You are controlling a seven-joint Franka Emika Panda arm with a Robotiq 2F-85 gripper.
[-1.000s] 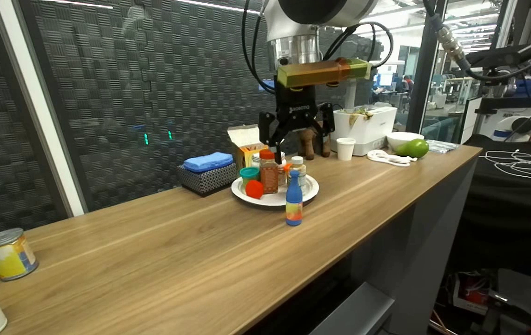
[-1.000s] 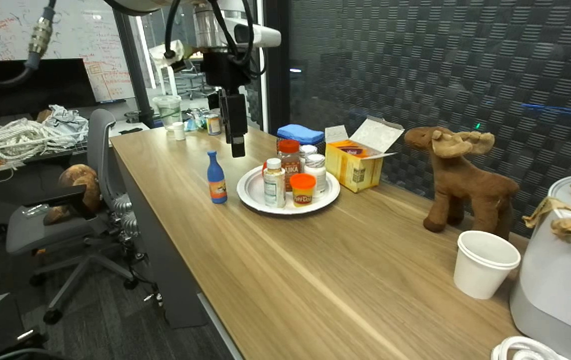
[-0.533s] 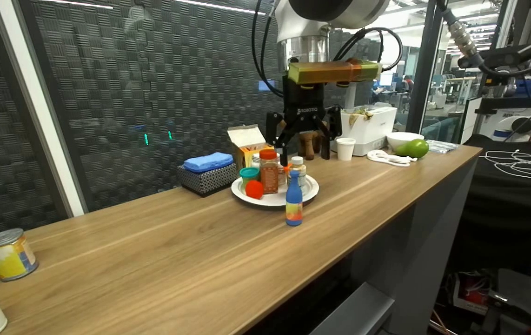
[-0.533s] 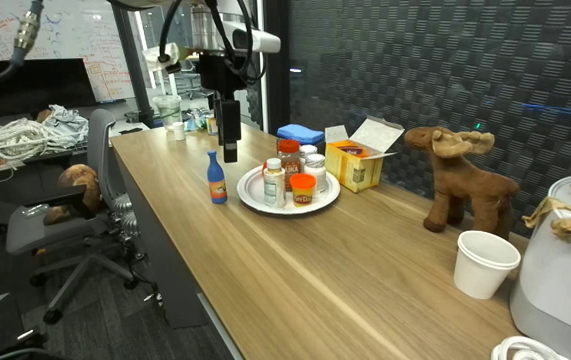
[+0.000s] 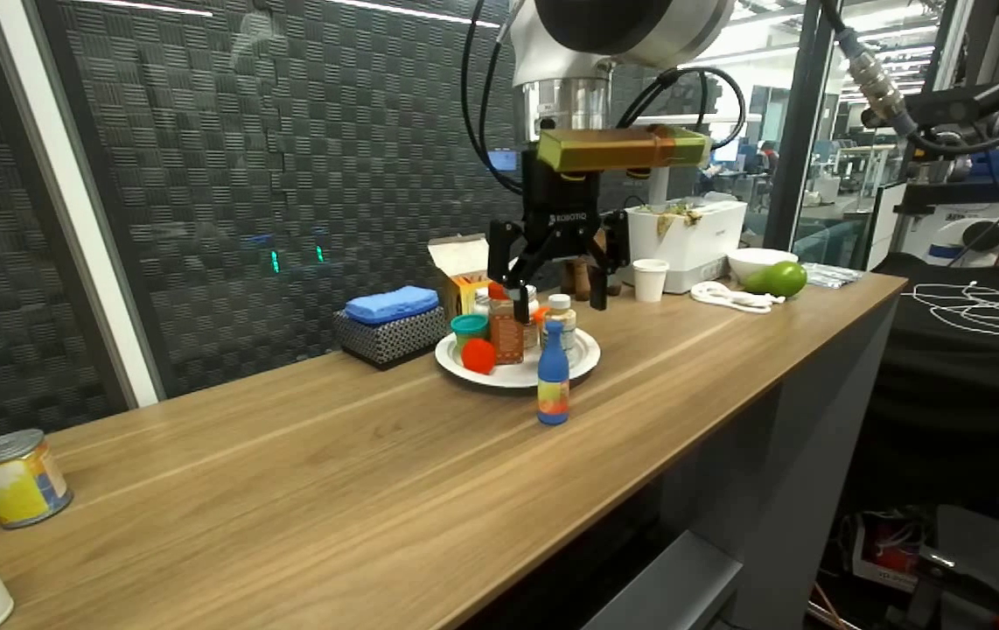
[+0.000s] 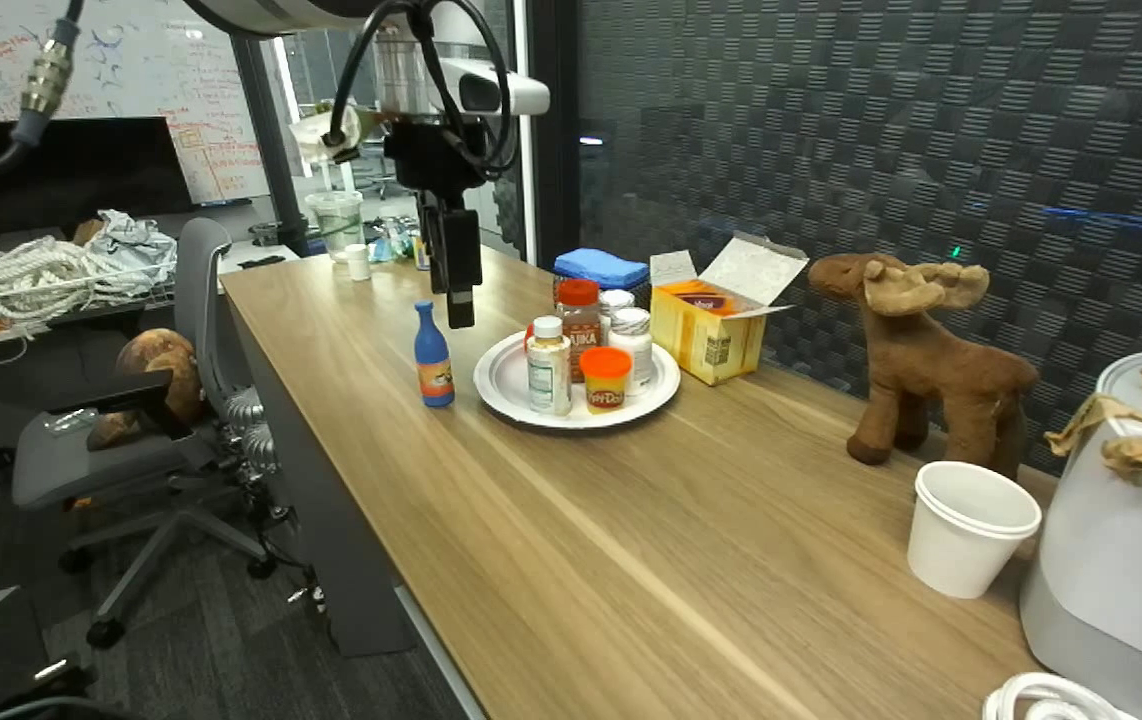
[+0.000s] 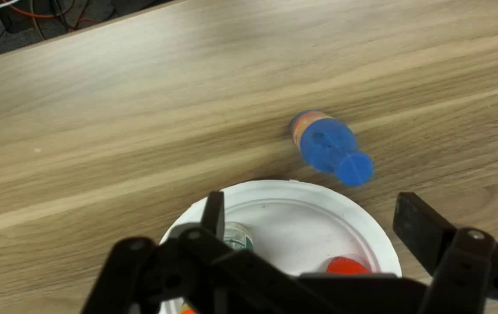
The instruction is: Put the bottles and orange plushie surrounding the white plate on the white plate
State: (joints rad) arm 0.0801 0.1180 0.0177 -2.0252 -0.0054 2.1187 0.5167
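Slightly lowered since earlier, the fingers (image 7: pixel 421 229) are spread wide. On the white plate (image 7: pixel 297 226), the red-lidded jar (image 6: pixel 581 328), white-capped bottles (image 6: pixel 549 375) and orange plushie (image 5: pixel 478 356) are gathered; beside it, the blue bottle (image 6: pixel 433 360) is stood upright.

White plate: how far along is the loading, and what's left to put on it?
Done: the orange plushie, red-lidded jar and white-capped bottle, among others, sit on the white plate.
In hand: nothing; the gripper hangs open.
Left: the blue bottle, standing upright beside the white plate, looks like the only piece to go.
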